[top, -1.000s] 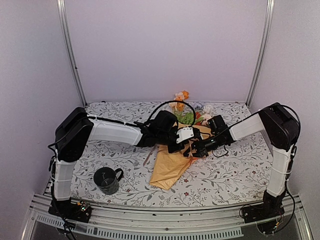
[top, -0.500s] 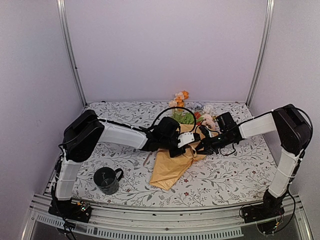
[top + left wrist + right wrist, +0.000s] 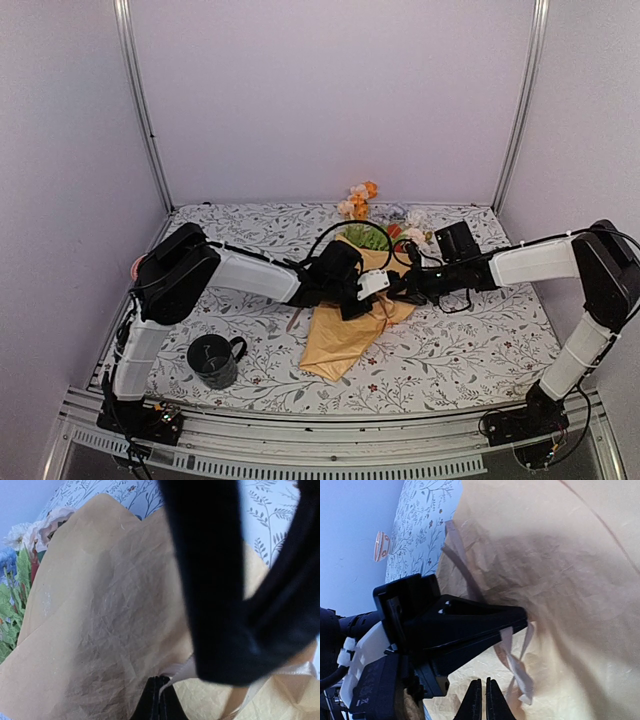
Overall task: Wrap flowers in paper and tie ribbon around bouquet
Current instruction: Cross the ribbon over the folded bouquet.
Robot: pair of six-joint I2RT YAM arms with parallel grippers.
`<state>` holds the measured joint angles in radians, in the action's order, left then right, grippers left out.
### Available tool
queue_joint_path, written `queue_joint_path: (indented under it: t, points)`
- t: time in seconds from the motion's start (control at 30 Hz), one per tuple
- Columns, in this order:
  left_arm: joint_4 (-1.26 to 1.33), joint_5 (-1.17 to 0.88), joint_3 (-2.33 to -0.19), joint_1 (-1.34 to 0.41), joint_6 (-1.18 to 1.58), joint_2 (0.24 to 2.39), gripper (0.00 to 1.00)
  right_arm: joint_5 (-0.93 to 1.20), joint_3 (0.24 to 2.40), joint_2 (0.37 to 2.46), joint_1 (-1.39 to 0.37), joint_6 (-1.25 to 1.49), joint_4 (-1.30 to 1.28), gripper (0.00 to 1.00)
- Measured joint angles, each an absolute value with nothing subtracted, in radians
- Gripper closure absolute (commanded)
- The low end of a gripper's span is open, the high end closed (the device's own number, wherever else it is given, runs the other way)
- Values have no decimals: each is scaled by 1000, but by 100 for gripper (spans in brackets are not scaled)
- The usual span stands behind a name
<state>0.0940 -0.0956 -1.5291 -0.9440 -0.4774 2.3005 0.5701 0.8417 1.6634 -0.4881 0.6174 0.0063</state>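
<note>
Bouquet: mid-table, yellow cone, heads far end.
L gripper: clamped on ribbon over the cone.
R gripper: fingers nearly together, holding nothing, ribbon just beside.
Mug: near-left.

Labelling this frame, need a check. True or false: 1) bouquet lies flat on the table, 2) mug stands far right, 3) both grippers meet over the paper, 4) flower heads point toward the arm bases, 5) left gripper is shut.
1) True: the bouquet lies on the table.
2) False: the mug stands near left.
3) True: left gripper and right gripper meet over the paper.
4) False: the flowers point to the far wall.
5) True.
</note>
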Motion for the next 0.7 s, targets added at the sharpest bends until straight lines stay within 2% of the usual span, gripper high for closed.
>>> queue_joint_path:
  t: [0.23,0.37,0.5,0.7]
  points:
    - [97,-99,-1530,-944,-470,2300,100,527,765,1645,-536,725,98,93]
    - [99,-100,-1530,-944,-465,2300,100,468,720,1630,-559,772,121,82]
    - [100,-101,-1530,-944,-459,2300,100,426,713,1623,-590,797,129,67]
    - [100,-102,-1530,-943,-448,2300,100,387,712,1633,-609,816,140,64]
